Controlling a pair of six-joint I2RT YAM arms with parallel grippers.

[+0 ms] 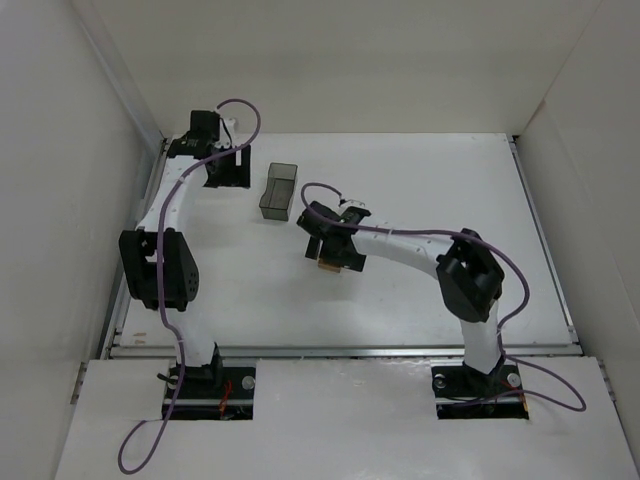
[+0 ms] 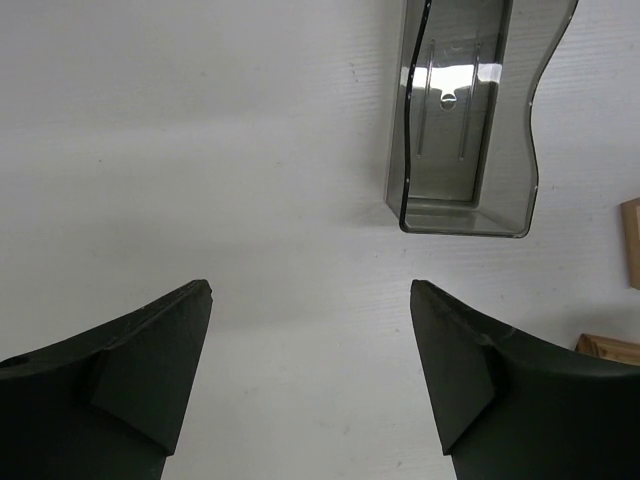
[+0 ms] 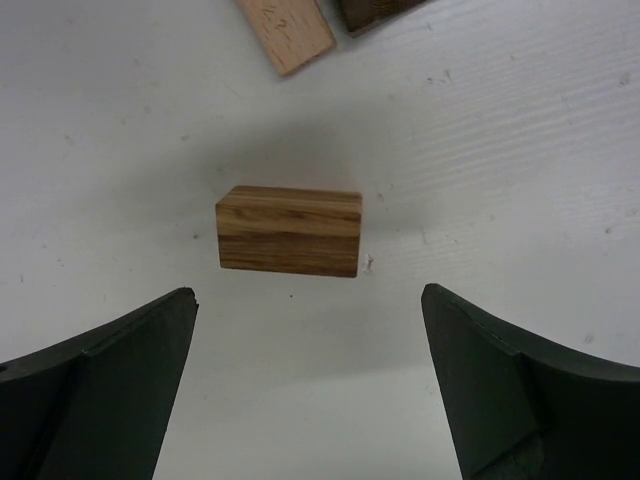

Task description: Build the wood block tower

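We see the right claw [image 3: 308, 300] spread wide before a wood block [image 3: 289, 230] ringed by bare desk [image 3: 520, 150], left claw [image 2: 310, 290] likewise released.

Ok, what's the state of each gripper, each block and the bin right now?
left gripper: open, holding nothing.
right gripper: open, empty, touching nothing.
darker wood block: lying on the table, unstacked, ahead of the right gripper.
paler wood block: lying on the table, cut off by the frame.
grey bin: upright, looks empty.
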